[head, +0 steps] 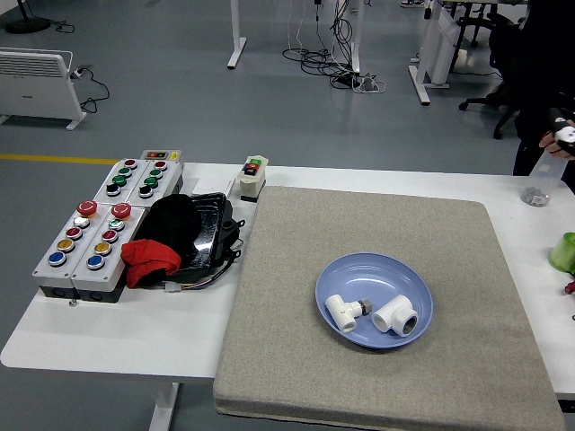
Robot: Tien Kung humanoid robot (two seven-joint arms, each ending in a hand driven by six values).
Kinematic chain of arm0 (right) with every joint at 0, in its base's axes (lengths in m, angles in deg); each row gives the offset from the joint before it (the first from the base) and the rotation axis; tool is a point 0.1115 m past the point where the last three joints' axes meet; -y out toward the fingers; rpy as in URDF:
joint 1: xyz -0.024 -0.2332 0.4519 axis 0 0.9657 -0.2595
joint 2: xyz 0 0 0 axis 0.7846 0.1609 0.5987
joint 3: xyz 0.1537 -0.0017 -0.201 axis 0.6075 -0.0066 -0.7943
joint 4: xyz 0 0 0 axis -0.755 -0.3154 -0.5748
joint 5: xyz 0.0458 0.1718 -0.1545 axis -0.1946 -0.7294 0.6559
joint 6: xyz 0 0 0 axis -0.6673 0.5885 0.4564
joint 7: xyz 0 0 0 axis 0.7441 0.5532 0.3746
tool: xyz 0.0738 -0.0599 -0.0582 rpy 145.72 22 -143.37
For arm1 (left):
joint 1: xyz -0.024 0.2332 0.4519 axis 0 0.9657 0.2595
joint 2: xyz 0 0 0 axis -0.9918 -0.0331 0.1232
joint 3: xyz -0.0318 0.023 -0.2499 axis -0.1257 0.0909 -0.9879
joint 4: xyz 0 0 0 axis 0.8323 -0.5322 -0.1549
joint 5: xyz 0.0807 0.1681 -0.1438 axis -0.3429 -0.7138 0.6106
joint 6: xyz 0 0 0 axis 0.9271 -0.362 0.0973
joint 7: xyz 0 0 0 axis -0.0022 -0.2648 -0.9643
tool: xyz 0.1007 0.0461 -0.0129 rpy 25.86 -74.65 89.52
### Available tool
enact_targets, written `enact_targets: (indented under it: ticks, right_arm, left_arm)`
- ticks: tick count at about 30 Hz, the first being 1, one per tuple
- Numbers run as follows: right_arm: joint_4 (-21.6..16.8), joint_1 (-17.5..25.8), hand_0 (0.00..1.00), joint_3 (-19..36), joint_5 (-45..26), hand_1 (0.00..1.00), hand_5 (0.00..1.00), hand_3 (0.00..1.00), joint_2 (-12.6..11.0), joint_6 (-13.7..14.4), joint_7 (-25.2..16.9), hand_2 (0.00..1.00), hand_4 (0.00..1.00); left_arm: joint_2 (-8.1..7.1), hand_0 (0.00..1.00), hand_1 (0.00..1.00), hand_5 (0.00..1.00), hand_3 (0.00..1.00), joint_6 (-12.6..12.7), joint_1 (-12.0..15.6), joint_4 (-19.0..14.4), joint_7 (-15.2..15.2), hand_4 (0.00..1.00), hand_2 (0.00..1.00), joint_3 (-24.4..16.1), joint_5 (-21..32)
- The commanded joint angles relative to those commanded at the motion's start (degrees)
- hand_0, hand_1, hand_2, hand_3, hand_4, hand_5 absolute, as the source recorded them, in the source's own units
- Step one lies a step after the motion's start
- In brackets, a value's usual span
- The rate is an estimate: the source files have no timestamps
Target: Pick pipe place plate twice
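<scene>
A blue plate point(377, 272) sits on the grey mat point(359, 386), right of the middle. Two white pipe fittings lie in it: a tee piece point(342, 312) on the left and a shorter fitting point(393, 316) on the right, close together. Neither robot arm reaches over the table. A small black and white part point(564, 133) shows at the right edge, high up; it may be my right hand, and I cannot tell how its fingers stand. The left arm is out of view.
Two button boxes point(90, 238) and a black tray with black and red cloth point(180, 235) stand at the left. A small switch box point(253, 176) is at the back. A clear bottle point(536, 190) and a green object point(564, 251) are at the right edge. A person point(548, 54) stands top right.
</scene>
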Motion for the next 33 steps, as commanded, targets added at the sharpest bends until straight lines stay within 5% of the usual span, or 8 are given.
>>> enact_targets:
  ticks: [14, 23, 33]
  right_arm:
    - [-4.4, 9.0, 0.853, 8.1, -31.5, 0.821, 0.459, 0.892, 0.7, 2.3, 0.4, 0.914, 0.571]
    - [-5.2, 12.2, 0.853, 11.1, -31.4, 0.820, 0.473, 0.891, 4.3, 2.6, 0.7, 0.913, 0.569]
    - [-5.9, 13.8, 0.854, 12.1, -31.5, 0.820, 0.491, 0.884, 5.4, 2.6, 0.5, 0.912, 0.567]
  left_arm:
    - [-0.05, 0.625, 0.589, 0.998, 0.575, 0.0, -0.6, 0.0, 0.4, 0.201, 0.525, 0.6, 0.6]
    - [-0.18, 0.625, 0.589, 0.998, 0.575, 0.0, -1.0, 0.1, 0.7, 0.202, 0.525, 0.7, 0.6]
    - [-0.15, 0.625, 0.589, 0.998, 0.575, 0.1, -1.2, 0.1, 0.6, 0.203, 0.524, 0.6, 0.4]
